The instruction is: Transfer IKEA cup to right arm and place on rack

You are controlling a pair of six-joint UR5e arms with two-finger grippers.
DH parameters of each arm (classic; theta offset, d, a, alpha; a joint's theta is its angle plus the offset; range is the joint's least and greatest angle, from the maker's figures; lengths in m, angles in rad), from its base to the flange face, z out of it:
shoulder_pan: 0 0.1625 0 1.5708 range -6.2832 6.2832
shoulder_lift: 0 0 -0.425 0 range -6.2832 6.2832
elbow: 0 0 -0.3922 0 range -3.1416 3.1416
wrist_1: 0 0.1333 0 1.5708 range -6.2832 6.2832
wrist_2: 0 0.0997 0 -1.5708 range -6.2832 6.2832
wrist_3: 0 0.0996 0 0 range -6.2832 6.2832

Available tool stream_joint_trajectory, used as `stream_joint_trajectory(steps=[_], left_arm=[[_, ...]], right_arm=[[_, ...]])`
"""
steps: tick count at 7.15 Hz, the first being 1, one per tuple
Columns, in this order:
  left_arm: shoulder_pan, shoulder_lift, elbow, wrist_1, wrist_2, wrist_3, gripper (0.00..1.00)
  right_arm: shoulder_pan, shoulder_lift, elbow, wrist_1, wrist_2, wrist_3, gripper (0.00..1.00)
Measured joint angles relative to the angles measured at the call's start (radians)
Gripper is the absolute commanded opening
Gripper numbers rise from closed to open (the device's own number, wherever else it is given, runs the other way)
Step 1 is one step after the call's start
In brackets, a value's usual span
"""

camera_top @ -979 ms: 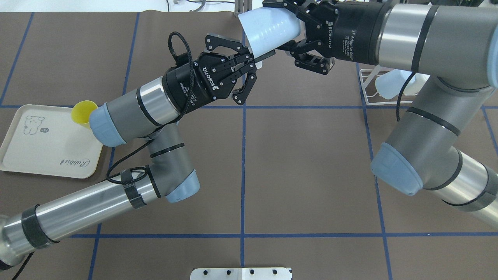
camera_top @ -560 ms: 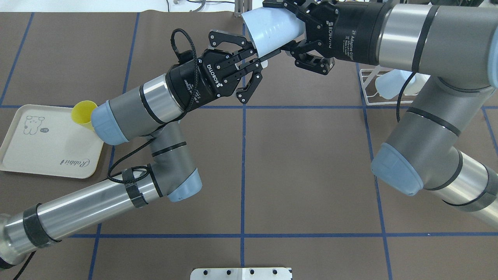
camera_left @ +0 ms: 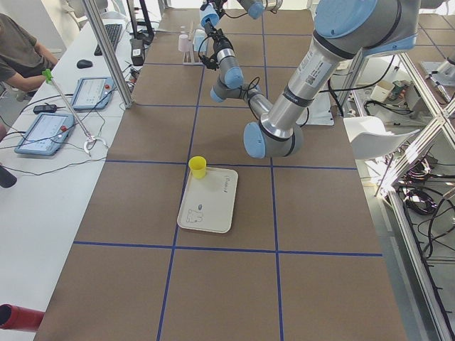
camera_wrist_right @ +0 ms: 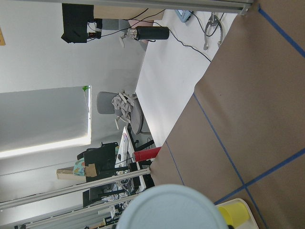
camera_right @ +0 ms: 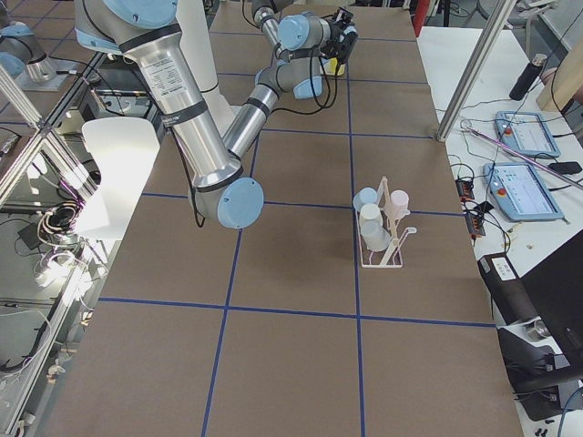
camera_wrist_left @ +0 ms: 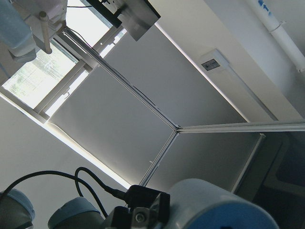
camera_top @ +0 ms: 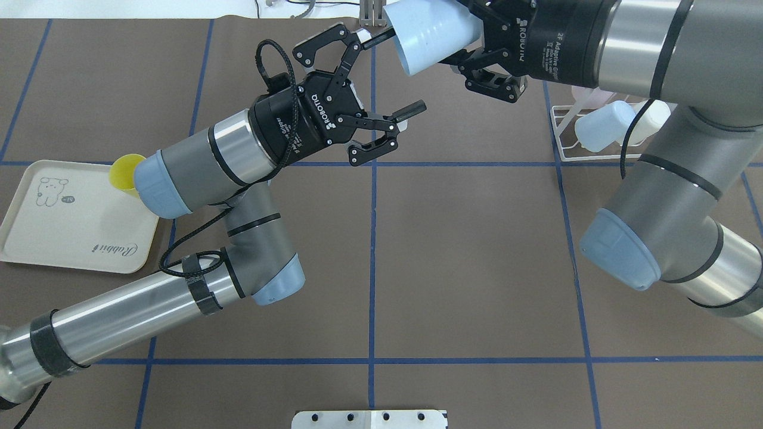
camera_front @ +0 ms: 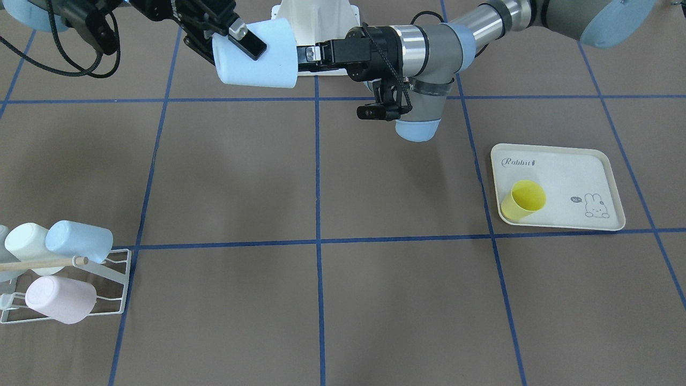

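IKEA cup [camera_top: 435, 36] horizontal, mouth toward left gripper [camera_top: 394, 72]

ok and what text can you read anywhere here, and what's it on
"ROBOTIQ": left claw, open.
"ROBOTIQ": right claw, holding the light blue cup.
"2F Adaptive": right claw's body; the next word curves out of sight.
"Rabbit": cursive, on the cream tray.
Too small to read: the tray's speech bubble and the left claw's fine print.
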Motion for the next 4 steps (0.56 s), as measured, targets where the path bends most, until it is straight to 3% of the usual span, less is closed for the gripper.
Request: stream_joint_trajectory(steps=[2,4], left_arm=[[-0.012,0.007,-0.004,0.002,-0.020,0.011,0.88],[-0.017,0.010,-0.005,0.009,-0.029,0.035,0.88]], right_arm=[[0.052,-0.038,-0.004,-0.004,0.007,-0.021,0.00],[0.119,-0.105,-0.036,-0.011,0.012,-0.163,0.00]])
